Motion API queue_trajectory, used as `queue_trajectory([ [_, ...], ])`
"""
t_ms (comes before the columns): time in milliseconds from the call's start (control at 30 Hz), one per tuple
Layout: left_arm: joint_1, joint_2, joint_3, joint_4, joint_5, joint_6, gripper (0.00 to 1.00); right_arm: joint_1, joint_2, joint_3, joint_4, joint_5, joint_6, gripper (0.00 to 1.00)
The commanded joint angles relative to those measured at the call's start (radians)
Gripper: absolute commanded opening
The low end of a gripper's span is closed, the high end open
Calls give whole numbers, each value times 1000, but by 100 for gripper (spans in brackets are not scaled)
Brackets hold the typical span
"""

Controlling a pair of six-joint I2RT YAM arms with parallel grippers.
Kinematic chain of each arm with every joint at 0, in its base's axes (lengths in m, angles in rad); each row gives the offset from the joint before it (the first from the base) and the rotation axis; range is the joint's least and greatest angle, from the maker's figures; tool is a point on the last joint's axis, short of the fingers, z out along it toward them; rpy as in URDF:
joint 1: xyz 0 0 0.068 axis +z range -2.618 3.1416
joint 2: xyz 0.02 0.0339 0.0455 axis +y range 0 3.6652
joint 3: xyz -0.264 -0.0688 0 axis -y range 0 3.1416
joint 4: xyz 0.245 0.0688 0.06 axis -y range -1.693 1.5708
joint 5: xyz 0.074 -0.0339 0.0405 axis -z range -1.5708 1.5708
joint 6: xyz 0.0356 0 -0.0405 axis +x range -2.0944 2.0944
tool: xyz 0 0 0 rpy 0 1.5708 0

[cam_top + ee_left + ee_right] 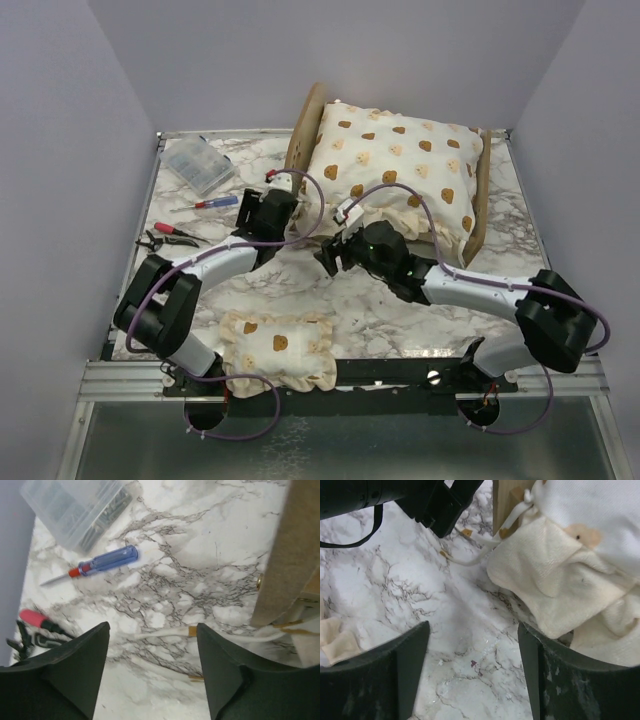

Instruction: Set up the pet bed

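Plywood pet bed [300,130] under ruffled bear-print cushion [400,160] on veined marble [300,290]; left gripper [151,630] and right gripper [473,628] spread.

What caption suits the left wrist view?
Open left claw above the marble table, near a blue screwdriver, clear box and pet bed.

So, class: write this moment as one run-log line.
left gripper: open, empty | right gripper: open, empty | pet bed: bear-print cushion on it | small pillow: off the bed
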Motion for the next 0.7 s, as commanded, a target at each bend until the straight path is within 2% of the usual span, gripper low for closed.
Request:
queue_trajectory([
  [0,7,-95,86,-359,-5,-428,75,-2,-101,0,-58,107,56,83],
  [67,8,-101,86,-449,22,-570,80,-2,-128,-12,-62,125,60,97],
  [100,9,-104,77,-479,36,-619,81,-2,-138,-14,-67,135,70,100],
  [200,21,-121,23,-495,65,-747,85,-2,-158,-20,-79,199,118,100],
  [333,59,-102,-16,-494,81,-867,84,-2,-156,-31,-95,285,160,100],
  [433,77,-47,5,-486,80,-890,82,-1,-161,-38,-108,278,149,100],
  [667,114,83,32,-419,122,-962,71,-2,-194,-78,-79,222,133,96],
])
